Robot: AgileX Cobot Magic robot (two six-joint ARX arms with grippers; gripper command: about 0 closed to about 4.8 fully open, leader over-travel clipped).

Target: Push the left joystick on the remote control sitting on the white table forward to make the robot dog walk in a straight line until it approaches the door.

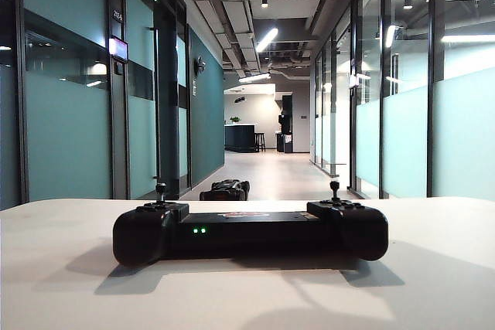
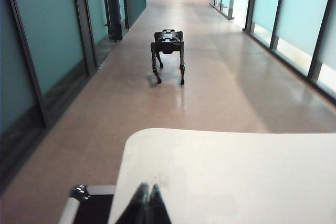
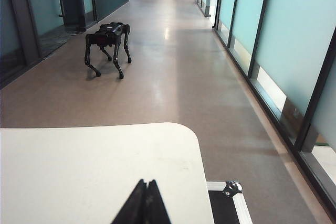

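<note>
— Starting nearest us: what do we see of our claws?

— We see the left gripper (image 2: 146, 203) with its two dark fingertips pressed together, clenched on nothing, hanging above the white table (image 2: 236, 171), short of its far left corner. Our right gripper (image 3: 144, 203) looks the same, tips closed tight with nothing between them, over the table, short of its far right corner. Just beside and below each claw we catch a black case with a metal-edged corner (image 3: 231, 188).

— And the remote control?

— From the exterior view we find the remote control (image 1: 250, 231) lying flat on the table, two green lights lit on its middle bar, the left joystick (image 1: 161, 190) and its twin on the right standing upright. Neither claw appears in that view, and neither wrist view shows the remote.

— Farther out?

— Well beyond both claws, past the table's edge, we see the robot dog (image 2: 168, 51) standing on all four legs on the corridor floor (image 3: 184, 77), between glass walls. Beyond it, the far end of the hall shows us a dark counter and a bar stool.
</note>
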